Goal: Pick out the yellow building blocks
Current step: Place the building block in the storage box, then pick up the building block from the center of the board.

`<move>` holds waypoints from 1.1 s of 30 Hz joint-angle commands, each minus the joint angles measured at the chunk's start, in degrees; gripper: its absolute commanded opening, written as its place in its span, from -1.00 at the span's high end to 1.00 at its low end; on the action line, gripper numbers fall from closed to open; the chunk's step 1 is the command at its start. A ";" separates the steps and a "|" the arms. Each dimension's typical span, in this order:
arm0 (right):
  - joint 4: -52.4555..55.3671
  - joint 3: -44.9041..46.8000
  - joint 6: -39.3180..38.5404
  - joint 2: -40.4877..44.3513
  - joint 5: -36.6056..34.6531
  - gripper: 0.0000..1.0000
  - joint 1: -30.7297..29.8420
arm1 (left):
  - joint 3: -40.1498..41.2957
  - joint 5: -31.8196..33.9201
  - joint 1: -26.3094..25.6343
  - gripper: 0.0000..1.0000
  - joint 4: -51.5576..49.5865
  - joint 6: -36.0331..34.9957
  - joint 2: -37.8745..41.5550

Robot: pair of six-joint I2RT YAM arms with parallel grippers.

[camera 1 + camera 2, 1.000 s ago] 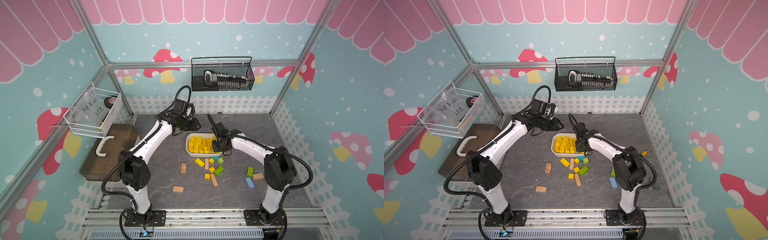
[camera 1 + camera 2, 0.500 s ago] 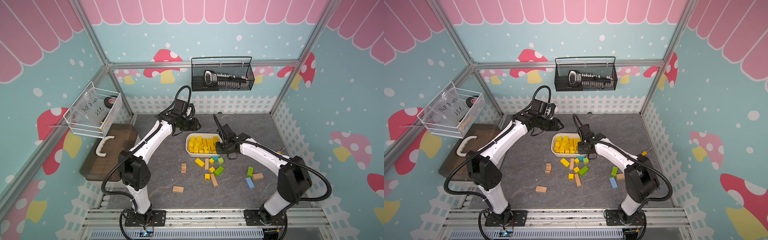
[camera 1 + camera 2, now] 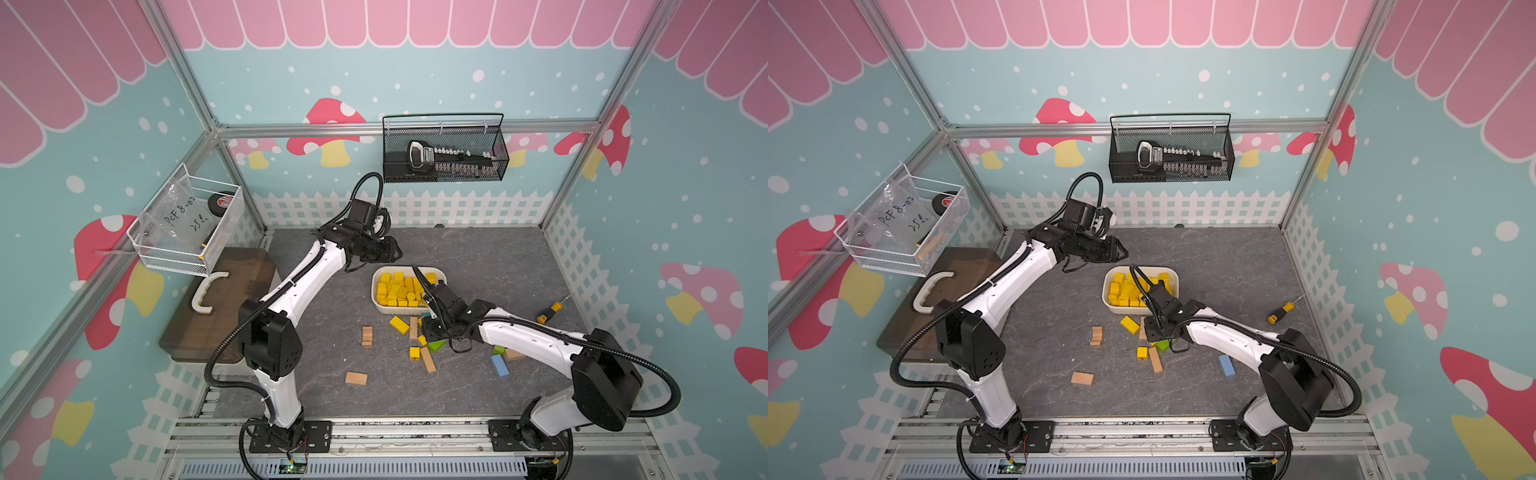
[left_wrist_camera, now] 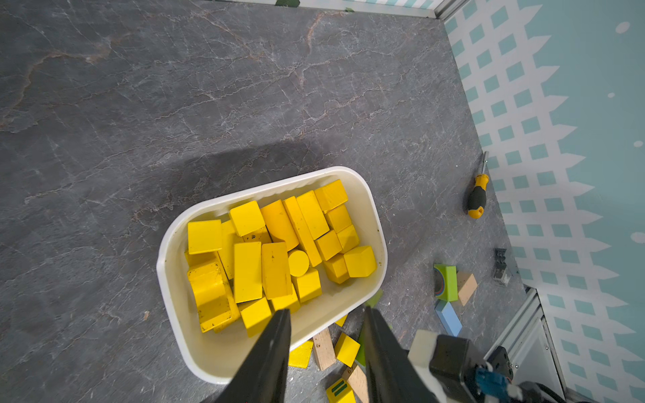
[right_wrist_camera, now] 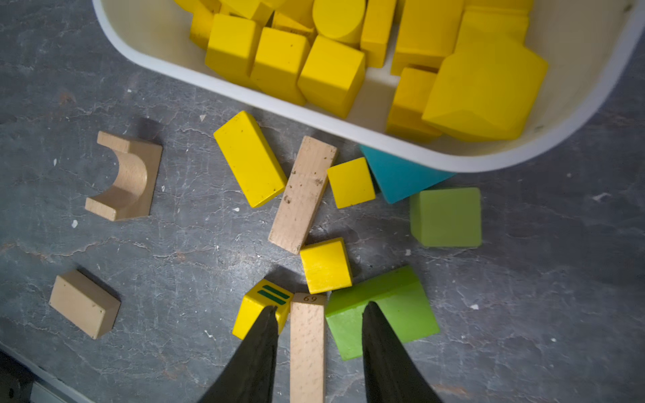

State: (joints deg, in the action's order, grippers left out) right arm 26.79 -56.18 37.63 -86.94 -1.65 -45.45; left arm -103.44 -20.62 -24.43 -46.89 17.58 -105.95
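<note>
Most of the yellow building blocks (image 3: 399, 289) are lying heaped in a white tray (image 3: 374, 291) in both top views, near the middle of the grey table (image 3: 478, 257). A yellow bar (image 3: 399, 325) and a small yellow block (image 3: 414, 353) are lying loose on the table just in front of the tray, among tan, green and blue pieces. The left gripper (image 3: 392, 249) is hanging beside the tray's far corner, and the right gripper (image 3: 432, 330) is pointing down over the loose cluster.

In the left wrist view, the left gripper (image 4: 327, 310) is hovering over the tray's rim with its fingers standing apart and nothing between them. A screwdriver (image 4: 476, 199) is lying well apart from the tray.

In the right wrist view, the right gripper (image 5: 321, 306) is hanging with fingers parted above the end of a tan bar (image 5: 307, 342), gripping nothing. The small yellow block (image 5: 260, 307), striped green on top, is touching that bar, and two plain yellow cubes (image 5: 325, 266) are lying between the fingertips and the tray.
</note>
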 commanded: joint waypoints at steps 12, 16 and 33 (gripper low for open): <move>-0.62 -2.32 -0.32 -6.91 -3.71 0.10 -2.00 | -1.76 -0.45 0.50 0.22 -0.83 -0.53 -1.28; 0.71 -3.65 -0.19 -8.86 -3.76 0.10 -2.01 | -1.74 -0.41 0.52 0.22 -0.83 -0.53 -1.49; 4.82 -8.26 -0.32 -14.44 -4.46 0.14 -3.00 | -1.80 -0.53 0.52 0.22 -0.92 -0.45 -2.16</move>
State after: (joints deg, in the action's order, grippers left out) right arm 29.15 -62.87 36.93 -100.20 -5.02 -47.86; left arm -103.53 -20.62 -24.38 -47.31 17.58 -107.09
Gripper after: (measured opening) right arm 0.433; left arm 0.390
